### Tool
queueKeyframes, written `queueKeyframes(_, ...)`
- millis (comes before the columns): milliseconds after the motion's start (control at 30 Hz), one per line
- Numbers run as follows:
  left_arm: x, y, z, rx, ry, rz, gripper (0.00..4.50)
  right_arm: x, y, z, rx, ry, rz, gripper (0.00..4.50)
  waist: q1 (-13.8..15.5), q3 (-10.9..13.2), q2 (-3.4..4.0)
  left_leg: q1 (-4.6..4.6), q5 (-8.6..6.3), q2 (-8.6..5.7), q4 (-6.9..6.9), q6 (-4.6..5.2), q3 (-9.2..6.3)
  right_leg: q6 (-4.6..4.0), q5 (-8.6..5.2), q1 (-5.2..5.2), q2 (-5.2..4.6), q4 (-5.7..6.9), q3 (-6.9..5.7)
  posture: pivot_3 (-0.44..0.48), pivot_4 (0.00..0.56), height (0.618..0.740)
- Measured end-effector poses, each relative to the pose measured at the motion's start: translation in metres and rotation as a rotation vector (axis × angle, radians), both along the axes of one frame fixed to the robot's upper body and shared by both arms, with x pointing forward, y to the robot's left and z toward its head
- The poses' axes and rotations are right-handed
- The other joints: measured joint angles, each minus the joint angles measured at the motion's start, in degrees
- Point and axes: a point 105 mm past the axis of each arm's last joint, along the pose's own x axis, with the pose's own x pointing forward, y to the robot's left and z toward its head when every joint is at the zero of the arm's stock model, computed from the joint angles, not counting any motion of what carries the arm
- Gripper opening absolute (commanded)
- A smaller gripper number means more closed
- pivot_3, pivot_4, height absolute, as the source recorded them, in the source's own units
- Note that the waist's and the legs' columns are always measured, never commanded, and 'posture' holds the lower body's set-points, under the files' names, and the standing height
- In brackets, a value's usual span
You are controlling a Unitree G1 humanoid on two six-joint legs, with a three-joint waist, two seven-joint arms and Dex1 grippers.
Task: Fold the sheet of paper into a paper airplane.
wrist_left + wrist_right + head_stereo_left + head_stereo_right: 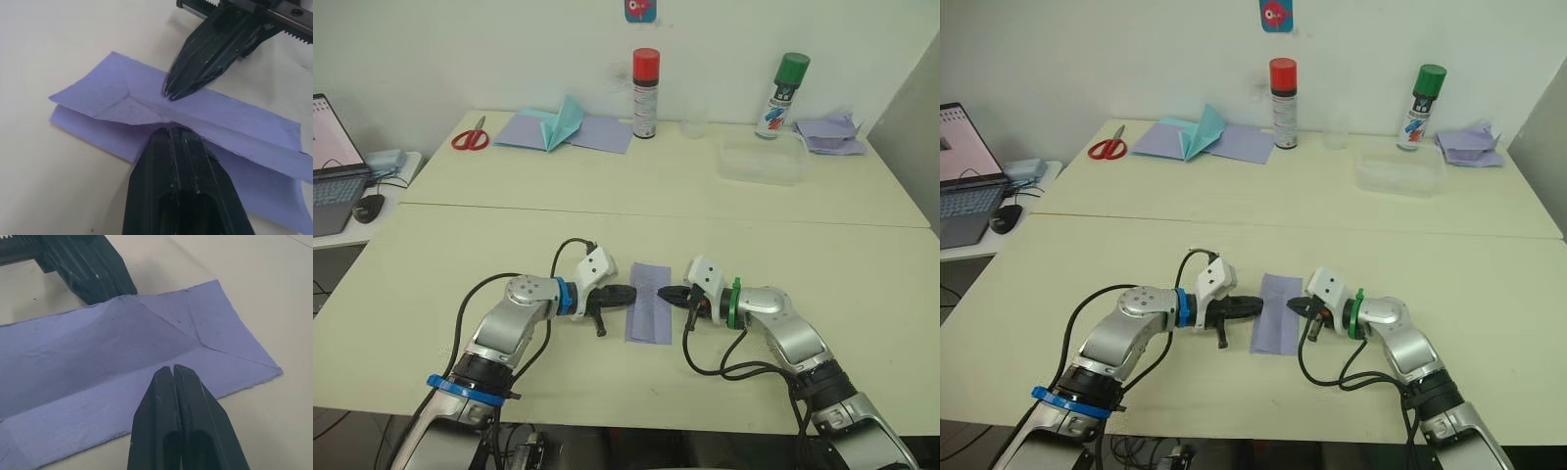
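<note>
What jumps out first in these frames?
The lavender sheet of paper lies creased lengthwise on the near table, flanked by the left gripper and the right gripper, both shut, the left tips at the raised edge of its upper flap, the right tips over its face. Along the far table edge stand a red-capped spray can and a green-capped spray can, with red scissors towards the left.

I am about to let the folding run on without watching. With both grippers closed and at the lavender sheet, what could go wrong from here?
1. The sheet of paper lies with its upper flap raised at the left gripper's tips; uneven pushes from the left gripper and right gripper might slide or turn it.
2. The raised centre fold could crease off the existing lines.
3. The closed tips face each other across the paper, so they might collide or tear it.
</note>
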Motion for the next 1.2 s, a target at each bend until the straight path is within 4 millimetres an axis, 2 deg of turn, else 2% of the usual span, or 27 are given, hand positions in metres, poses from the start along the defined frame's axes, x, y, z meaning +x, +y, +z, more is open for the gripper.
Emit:
queueKeyframes(200, 0.004, -0.011, 0.011, -0.026, -0.031, -0.033, 0.00, 0.000, -0.001, 0.000, 0.016, 0.032, -0.014, 0.05, 0.0, 0.0, 0.00, 0.00, 0.00, -0.01, 0.00, 0.00, 0.00, 0.01, 0.00, 0.02, 0.00, 0.00, 0.00, 0.000, 0.150, 0.740)
queueKeyframes(300, 0.005, -0.019, 0.011, -0.047, -0.031, -0.043, 0.00, 0.000, -0.005, 0.002, 0.039, 0.079, -0.038, 0.60, 0.1, 0.0, -0.01, -0.02, 0.00, -0.01, 0.00, 0.00, -0.01, 0.02, -0.01, 0.01, 0.00, -0.01, -0.02, 0.000, 0.150, 0.740)
queueKeyframes(333, 0.007, -0.019, 0.011, -0.047, -0.032, -0.044, 0.00, -0.001, -0.005, 0.003, 0.051, 0.106, -0.043, 0.86, 0.1, 0.0, -0.02, -0.03, 0.00, -0.01, 0.00, 0.00, -0.02, 0.02, -0.01, 0.01, 0.00, -0.01, -0.02, 0.000, 0.150, 0.740)
queueKeyframes(567, 0.010, -0.023, 0.007, -0.031, -0.043, -0.058, 0.00, -0.011, -0.017, 0.012, 0.113, 0.319, -0.086, 3.38, 0.1, 0.1, -0.02, -0.08, 0.00, 0.01, 0.00, 0.00, -0.02, 0.01, -0.01, -0.03, -0.02, -0.03, -0.02, 0.000, 0.150, 0.740)
queueKeyframes(667, 0.008, -0.026, 0.006, -0.029, -0.042, -0.071, 0.00, -0.021, -0.024, 0.018, 0.118, 0.438, -0.080, 3.38, 0.1, 0.1, 0.00, -0.19, 0.00, 0.00, 0.01, 0.01, -0.04, 0.01, -0.01, -0.12, -0.01, -0.04, -0.04, 0.000, 0.150, 0.740)
queueKeyframes(767, 0.009, -0.029, 0.006, -0.029, -0.049, -0.080, 0.00, -0.024, -0.018, 0.027, 0.218, 0.588, -0.098, 3.38, 0.0, 0.1, 0.00, -0.31, 0.00, 0.01, 0.01, 0.01, -0.06, 0.00, 0.00, -0.21, 0.00, -0.03, -0.04, 0.000, 0.150, 0.740)
queueKeyframes(1067, 0.007, -0.040, 0.009, -0.050, -0.054, -0.119, 0.00, -0.007, -0.006, 0.049, 0.451, 0.830, -0.232, 3.38, 0.0, 0.1, 0.02, -0.44, -0.01, 0.00, 0.02, 0.01, -0.08, 0.02, -0.01, -0.29, -0.01, -0.06, -0.08, 0.000, 0.150, 0.740)
queueKeyframes(1200, 0.005, -0.043, 0.011, -0.054, -0.059, -0.132, 0.00, -0.007, -0.009, 0.046, 0.454, 0.882, -0.280, 3.38, 0.0, 0.1, 0.03, -0.57, -0.01, -0.01, 0.02, 0.03, -0.12, 0.04, -0.02, -0.37, -0.01, -0.08, -0.09, 0.000, 0.150, 0.740)
